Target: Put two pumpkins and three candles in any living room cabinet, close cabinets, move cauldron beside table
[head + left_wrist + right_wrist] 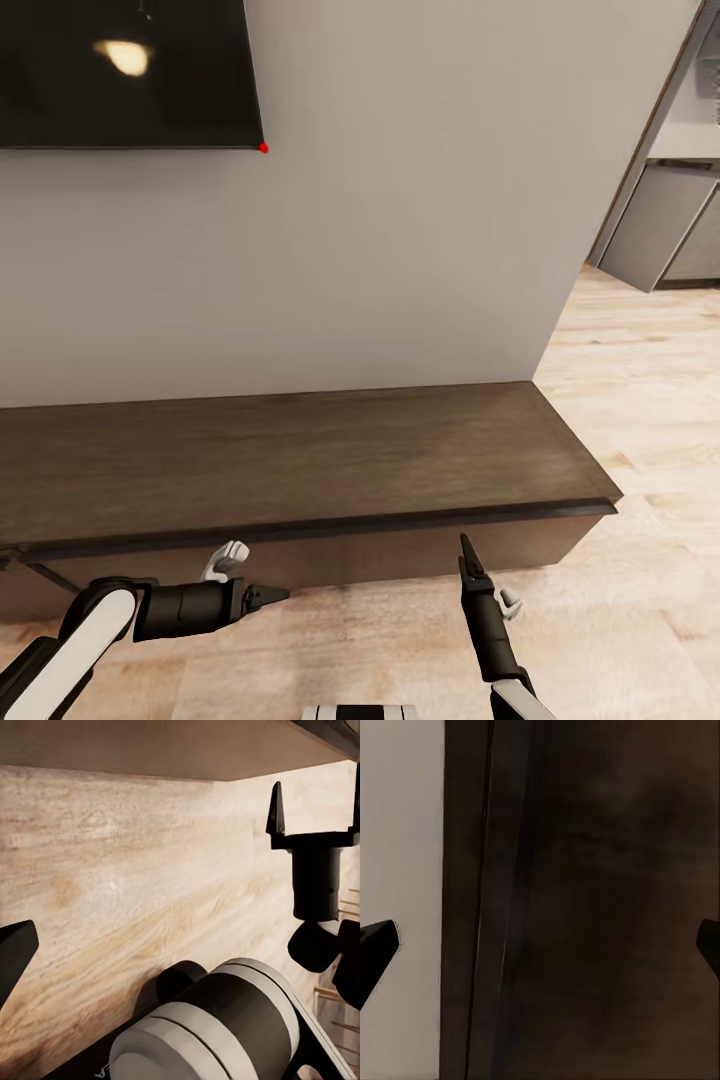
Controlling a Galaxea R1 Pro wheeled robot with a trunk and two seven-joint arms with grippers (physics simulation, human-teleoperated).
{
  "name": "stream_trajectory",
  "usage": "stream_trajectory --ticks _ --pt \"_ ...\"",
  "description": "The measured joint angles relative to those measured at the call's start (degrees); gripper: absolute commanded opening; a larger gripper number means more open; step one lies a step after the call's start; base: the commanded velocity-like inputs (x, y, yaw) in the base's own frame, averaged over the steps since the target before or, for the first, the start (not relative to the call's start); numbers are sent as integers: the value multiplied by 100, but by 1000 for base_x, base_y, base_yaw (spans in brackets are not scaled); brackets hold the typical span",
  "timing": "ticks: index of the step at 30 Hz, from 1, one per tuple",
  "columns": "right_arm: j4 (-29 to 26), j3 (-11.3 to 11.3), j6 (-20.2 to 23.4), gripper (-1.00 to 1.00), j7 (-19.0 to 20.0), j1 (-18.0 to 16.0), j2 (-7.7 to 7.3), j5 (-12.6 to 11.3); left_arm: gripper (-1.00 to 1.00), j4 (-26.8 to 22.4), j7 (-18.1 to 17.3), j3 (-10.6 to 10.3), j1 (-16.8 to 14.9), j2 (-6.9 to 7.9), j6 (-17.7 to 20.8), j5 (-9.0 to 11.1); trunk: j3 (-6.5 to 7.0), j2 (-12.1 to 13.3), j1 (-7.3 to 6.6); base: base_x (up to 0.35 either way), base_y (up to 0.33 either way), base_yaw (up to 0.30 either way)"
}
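The long dark brown cabinet [300, 460] runs along the wall just ahead of me, and its front faces look flush. My left gripper [272, 596] hangs low in front of it, pointing right, open and holding nothing; one of its fingertips [15, 949] shows over the floor. My right gripper [466, 562] points up at the cabinet's front edge, open and empty, and is also seen in the left wrist view [315, 802]. Up close, the cabinet's dark wood [607, 907] spans the gap between its spread fingertips [376, 945]. Pumpkins, candles, cauldron and table are out of view.
A black TV [120, 70] hangs on the pale wall [400, 250] above the cabinet. Light wood floor [650, 450] extends to the right toward a doorway with grey kitchen cabinets [665, 230]. My own grey trunk [217, 1020] sits close under the left arm.
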Motion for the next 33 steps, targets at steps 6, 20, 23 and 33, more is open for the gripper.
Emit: stream_trajectory --ticks 6,20,23,33 --pt "-1 4 0 100 2 0 0 0 100 0 1 1 0 0 0 -4 1 0 0 0 0 0" --pt "-2 9 0 100 12 0 0 207 100 10 2 -42 7 0 -1 3 67 4 -7 0 0 0" --pt "-2 9 1 100 16 0 0 235 100 9 2 -45 9 0 0 4 67 4 -7 0 0 0" --pt "-2 9 0 100 11 0 0 246 100 0 1 -78 9 -6 0 4 67 4 -8 44 13 0"
